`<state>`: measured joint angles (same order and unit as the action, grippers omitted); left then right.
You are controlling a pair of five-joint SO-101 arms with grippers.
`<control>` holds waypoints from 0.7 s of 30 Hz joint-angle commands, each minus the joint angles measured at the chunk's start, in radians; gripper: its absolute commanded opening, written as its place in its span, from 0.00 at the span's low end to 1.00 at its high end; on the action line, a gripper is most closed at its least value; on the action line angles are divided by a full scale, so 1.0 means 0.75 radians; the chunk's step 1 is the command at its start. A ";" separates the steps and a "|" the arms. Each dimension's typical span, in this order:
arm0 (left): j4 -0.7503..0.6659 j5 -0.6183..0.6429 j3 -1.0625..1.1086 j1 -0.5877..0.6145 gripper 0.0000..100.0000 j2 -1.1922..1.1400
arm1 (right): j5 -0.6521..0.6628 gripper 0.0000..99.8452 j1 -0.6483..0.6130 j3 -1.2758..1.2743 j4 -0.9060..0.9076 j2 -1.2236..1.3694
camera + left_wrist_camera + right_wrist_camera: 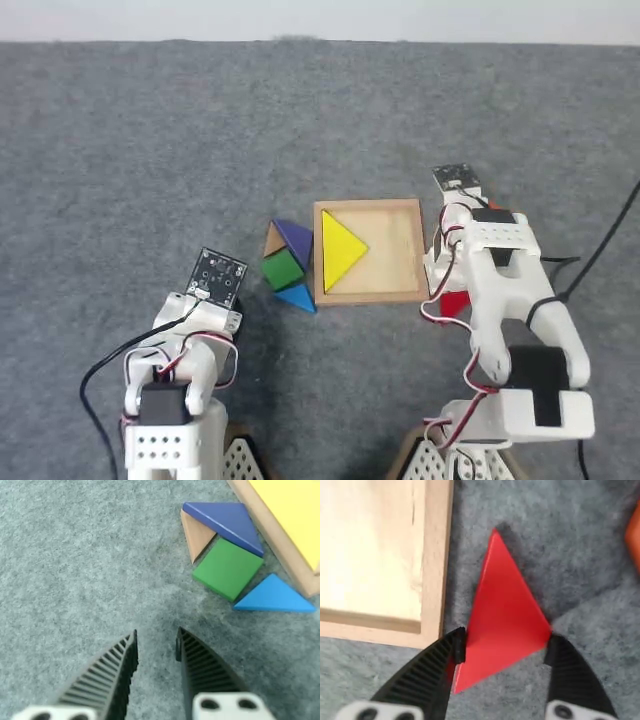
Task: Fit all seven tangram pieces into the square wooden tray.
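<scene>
You've got no readable text, label, number or sign in any view. Nothing legible on the tray (372, 295) either.
</scene>
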<state>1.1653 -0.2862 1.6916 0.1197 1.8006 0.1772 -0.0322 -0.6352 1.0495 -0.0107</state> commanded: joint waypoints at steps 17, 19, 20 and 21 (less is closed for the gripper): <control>-0.018 -0.006 -0.011 0.006 0.13 0.020 | 0.010 0.32 0.107 -0.018 -0.003 -0.386; -0.018 -0.006 -0.011 0.006 0.13 0.020 | 0.008 0.32 0.107 -0.018 -0.007 -0.341; -0.018 -0.006 -0.011 0.006 0.13 0.020 | 0.008 0.32 0.107 -0.012 -0.011 -0.302; -0.018 -0.006 -0.011 0.006 0.13 0.020 | 0.008 0.32 0.111 -0.006 -0.017 -0.255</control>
<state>1.1653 -0.2862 1.6916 0.1197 1.8006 0.1772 0.0276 -0.6567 1.0526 -0.2317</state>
